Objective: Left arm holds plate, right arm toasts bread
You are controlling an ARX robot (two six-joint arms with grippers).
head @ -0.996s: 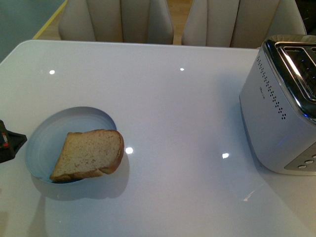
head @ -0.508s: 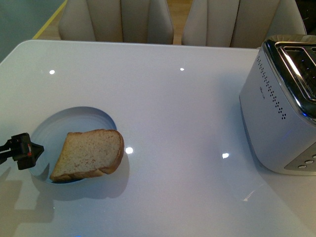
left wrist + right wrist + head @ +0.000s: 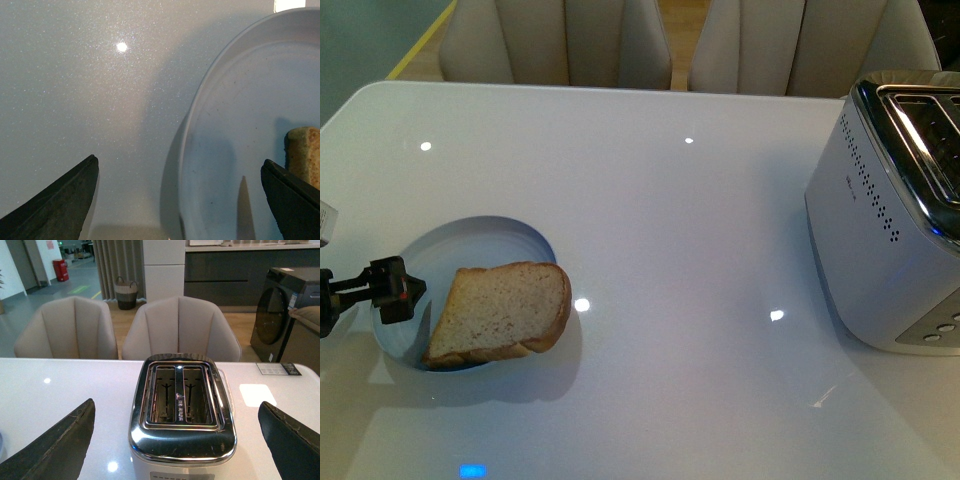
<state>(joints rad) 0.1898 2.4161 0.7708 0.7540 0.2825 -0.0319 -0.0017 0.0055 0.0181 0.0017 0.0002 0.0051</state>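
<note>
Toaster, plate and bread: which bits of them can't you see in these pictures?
The toaster: in the front view, its right side is cut off by the picture edge.
The plate: in the front view, the part under the bread is hidden.
The bread again: in the left wrist view only one corner shows; the picture edge cuts off the rest.

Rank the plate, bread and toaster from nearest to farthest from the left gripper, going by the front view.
From the left gripper:
1. plate, its left rim right at the gripper.
2. bread, lying on the plate's right side.
3. toaster, far over on the right.
</note>
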